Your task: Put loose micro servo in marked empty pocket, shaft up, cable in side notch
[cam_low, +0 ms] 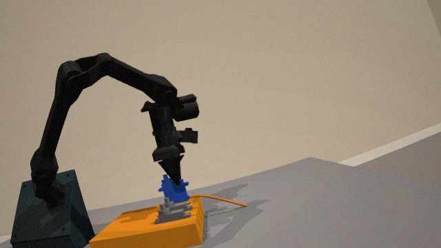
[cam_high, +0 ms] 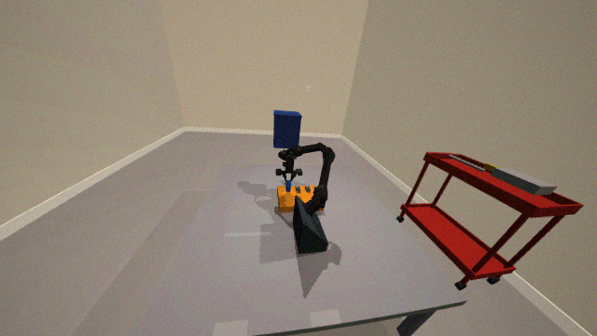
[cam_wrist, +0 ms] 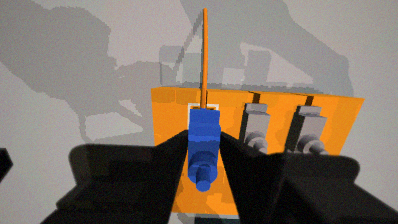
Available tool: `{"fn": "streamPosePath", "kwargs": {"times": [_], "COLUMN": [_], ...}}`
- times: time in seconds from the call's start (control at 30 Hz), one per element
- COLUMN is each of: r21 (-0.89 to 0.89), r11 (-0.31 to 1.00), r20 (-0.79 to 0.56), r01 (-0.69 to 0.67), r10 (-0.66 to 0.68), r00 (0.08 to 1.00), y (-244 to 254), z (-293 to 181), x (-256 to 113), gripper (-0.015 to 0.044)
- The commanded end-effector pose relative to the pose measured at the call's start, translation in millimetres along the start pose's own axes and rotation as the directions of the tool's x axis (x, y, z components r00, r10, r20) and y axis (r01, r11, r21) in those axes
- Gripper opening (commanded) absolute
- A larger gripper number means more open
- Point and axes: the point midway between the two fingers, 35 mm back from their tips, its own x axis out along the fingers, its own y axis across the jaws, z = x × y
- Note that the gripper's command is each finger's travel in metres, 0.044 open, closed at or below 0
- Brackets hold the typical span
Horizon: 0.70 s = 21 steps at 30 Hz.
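The blue micro servo is between the fingers of my gripper, which is shut on it. Its output shaft points up. It is over the marked pocket of the orange deck. The pocket's white outline shows past the servo's cable end in the wrist view; the rest is hidden. Both ears look above the deck in the exterior view, but grey servos hide the servo's bottom. The orange cable runs out over the deck's notched edge.
Two grey servos sit in the deck beside the pocket, to the right in the wrist view. The dark arm base stands to the left of the deck in the exterior view. A red cart stands off to the right.
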Motion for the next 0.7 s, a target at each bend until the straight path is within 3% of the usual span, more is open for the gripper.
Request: {"fn": "streamPosePath", "kwargs": {"times": [0.0,0.67], "r21": [-0.006,-0.006], "r11": [1.0,1.0], "r20": [0.001,0.001], "r01": [0.005,0.006], "r10": [-0.005,-0.006], "r00": [1.0,1.0], "y": [0,0], "z": [-1,-1], "x": [1,14], "gripper": [0.0,0.0]}}
